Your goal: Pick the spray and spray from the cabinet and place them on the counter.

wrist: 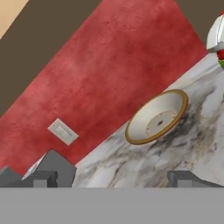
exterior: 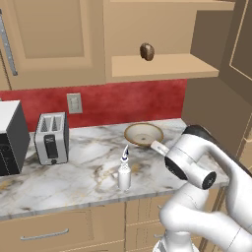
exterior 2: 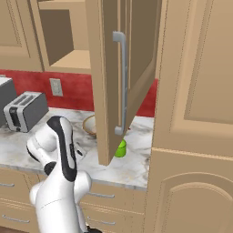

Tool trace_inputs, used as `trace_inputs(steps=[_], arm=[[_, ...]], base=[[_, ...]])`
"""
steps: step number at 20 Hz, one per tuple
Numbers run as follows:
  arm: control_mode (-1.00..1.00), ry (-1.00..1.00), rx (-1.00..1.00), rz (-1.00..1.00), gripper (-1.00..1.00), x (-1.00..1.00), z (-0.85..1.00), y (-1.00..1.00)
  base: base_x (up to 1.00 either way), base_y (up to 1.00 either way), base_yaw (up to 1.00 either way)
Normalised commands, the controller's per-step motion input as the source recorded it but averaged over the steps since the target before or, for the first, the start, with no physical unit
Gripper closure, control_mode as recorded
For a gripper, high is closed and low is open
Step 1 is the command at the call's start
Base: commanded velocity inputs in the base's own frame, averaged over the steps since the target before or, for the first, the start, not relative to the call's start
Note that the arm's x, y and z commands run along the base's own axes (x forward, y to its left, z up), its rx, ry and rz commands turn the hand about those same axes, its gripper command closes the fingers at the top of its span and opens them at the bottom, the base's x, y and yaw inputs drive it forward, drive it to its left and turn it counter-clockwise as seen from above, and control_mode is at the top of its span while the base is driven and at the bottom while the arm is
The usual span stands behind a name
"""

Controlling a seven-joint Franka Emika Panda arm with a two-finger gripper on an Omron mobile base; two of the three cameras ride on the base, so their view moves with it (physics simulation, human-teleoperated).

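Both sprays appear to stand on the desk (exterior: pixel 59 182) already: the white spray (exterior: pixel 124 172) near its front edge, the green spray (exterior 2: pixel 120 148) behind the cabinet (exterior 2: pixel 113 82) door. The task looks unfinished; next, grasp the green spray. The gripper (wrist: pixel 113 177) has its jaws released, empty, with the green spray's top at about two o'clock in the hand view.

Brown-veined white marble counter (exterior: pixel 74 177)
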Motion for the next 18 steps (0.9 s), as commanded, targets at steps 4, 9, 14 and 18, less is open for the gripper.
trace_inputs(steps=[4,9,14,18], arm=[[-1.0,0.08,0.0,-0.08,-1.0,-0.4,0.56,-0.33],[-1.0,0.12,0.0,-0.09,-1.0,-0.36,0.58,-0.18],[-1.0,0.15,0.0,-0.09,-1.0,-0.29,0.4,-0.1],[-1.0,0.21,0.0,-0.09,-1.0,-0.2,0.49,-0.07]], base=[[0.0,0.0,0.0],[0.0,0.0,0.0],[0.0,0.0,0.0],[0.0,0.0,0.0]])
